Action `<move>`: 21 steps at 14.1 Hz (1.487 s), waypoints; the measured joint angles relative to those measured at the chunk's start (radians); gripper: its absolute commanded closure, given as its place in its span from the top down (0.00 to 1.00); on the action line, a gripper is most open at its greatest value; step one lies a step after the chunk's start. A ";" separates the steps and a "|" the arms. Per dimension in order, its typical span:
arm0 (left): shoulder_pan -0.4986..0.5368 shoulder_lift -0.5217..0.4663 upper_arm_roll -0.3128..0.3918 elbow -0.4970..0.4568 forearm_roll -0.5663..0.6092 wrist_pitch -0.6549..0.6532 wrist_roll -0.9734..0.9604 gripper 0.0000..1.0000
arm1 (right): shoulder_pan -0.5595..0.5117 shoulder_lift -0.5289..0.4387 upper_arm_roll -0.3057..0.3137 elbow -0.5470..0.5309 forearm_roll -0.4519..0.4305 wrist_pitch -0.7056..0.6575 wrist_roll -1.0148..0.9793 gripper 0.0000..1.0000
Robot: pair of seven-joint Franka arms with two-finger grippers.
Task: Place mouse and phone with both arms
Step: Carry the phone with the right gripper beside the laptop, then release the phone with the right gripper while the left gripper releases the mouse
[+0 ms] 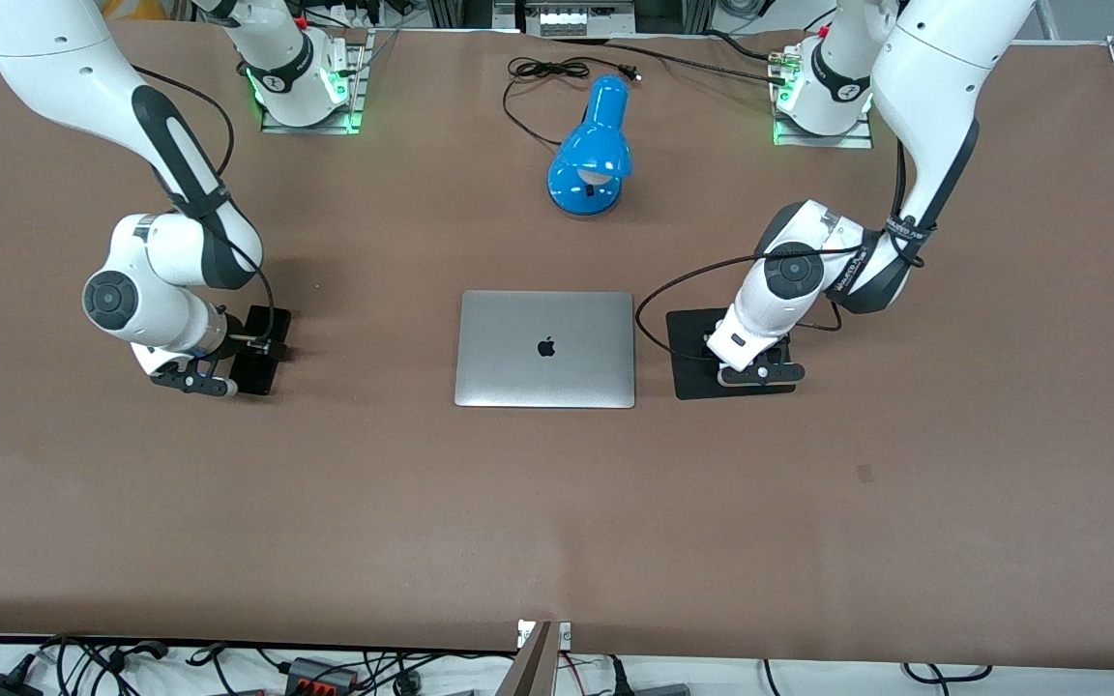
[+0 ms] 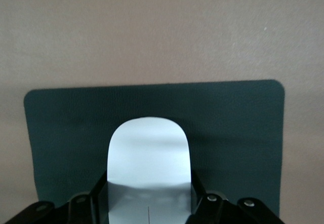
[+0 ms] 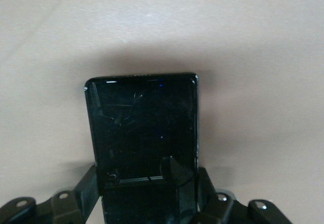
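Note:
The white mouse (image 2: 149, 153) lies on the square black pad (image 2: 228, 122), which sits beside the laptop toward the left arm's end of the table (image 1: 688, 338). My left gripper (image 2: 149, 186) is low over the pad (image 1: 755, 365), its jaws closed against the mouse's two sides. The arm hides the mouse in the front view. The black phone (image 3: 142, 122) is held by its long sides in my right gripper (image 3: 147, 183). It is low at the table toward the right arm's end (image 1: 262, 372). I cannot tell whether the phone touches the table.
A closed silver laptop (image 1: 545, 348) lies mid-table between the two grippers. A blue desk lamp (image 1: 591, 155) with a black cable (image 1: 538, 72) stands farther from the front camera than the laptop. The brown table (image 1: 557, 522) is bare nearer the camera.

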 measured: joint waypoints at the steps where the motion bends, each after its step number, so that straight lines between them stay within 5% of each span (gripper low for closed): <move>1: 0.000 0.000 0.000 -0.002 0.000 0.000 0.000 0.52 | 0.026 0.003 0.003 0.011 0.001 -0.001 0.022 0.20; 3: 0.000 0.000 0.000 -0.004 0.000 0.000 0.000 0.89 | 0.117 0.012 0.008 0.062 0.002 -0.031 0.085 0.20; 4: 0.000 0.000 0.000 -0.005 0.000 0.000 0.000 1.00 | 0.174 0.019 0.010 0.100 0.004 -0.060 0.107 0.20; 8: 0.002 -0.001 0.000 -0.004 0.000 0.000 -0.002 1.00 | 0.376 0.055 0.012 0.209 0.008 -0.125 0.159 0.20; 13: 0.012 -0.059 0.001 0.058 0.001 -0.067 0.001 1.00 | 0.402 0.096 0.003 0.215 0.008 -0.121 0.181 0.21; 14: 0.015 -0.076 0.001 0.097 0.002 -0.140 0.011 1.00 | 0.400 0.111 0.000 0.215 0.008 -0.106 0.181 0.43; 15: 0.016 -0.089 0.001 0.147 0.003 -0.228 0.037 1.00 | 0.398 0.121 -0.002 0.217 0.016 -0.094 0.181 0.99; 21: 0.026 -0.110 0.007 0.517 0.005 -0.761 0.323 1.00 | 0.395 0.125 -0.011 0.339 0.087 -0.194 0.269 1.00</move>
